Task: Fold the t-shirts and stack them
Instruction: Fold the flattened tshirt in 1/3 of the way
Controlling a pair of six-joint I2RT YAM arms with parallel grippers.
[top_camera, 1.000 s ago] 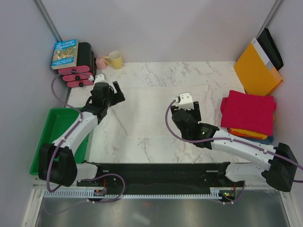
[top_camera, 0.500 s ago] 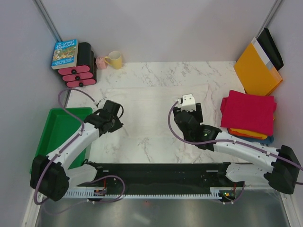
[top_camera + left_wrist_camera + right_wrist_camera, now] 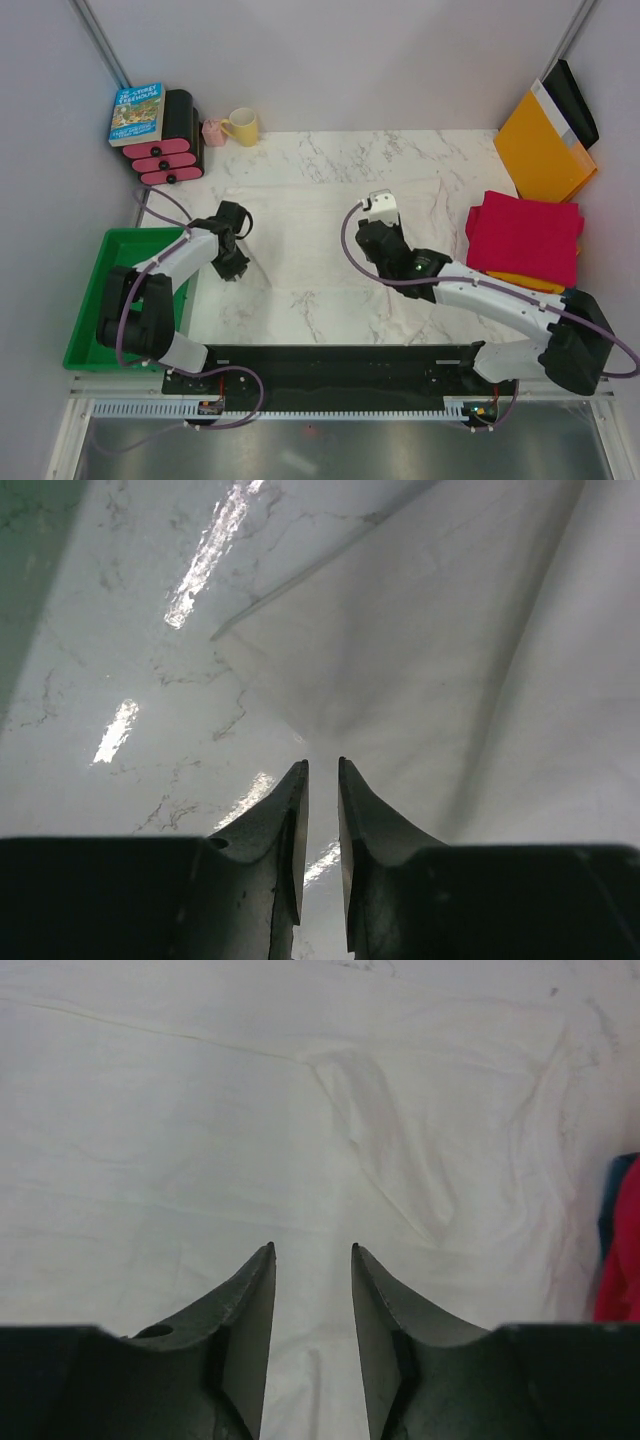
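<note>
I've got the white t-shirt under me, plain, no print, almost lost against the surface, which is white marble with grey veins. Off to the right, the crimson red shirt tops the orange shirt, with the dark blue shirt peeking out below. There's an orange-yellow envelope behind, a bright green tray on the left and a yellow mug at the back.

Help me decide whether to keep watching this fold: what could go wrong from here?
The left tool could pinch only a sliver of the white shirt; it may slip out on lifting. The right tool stands open over flat cloth; closing could bunch it or miss. The right arm lies close to the red shirt and might nudge it.
</note>
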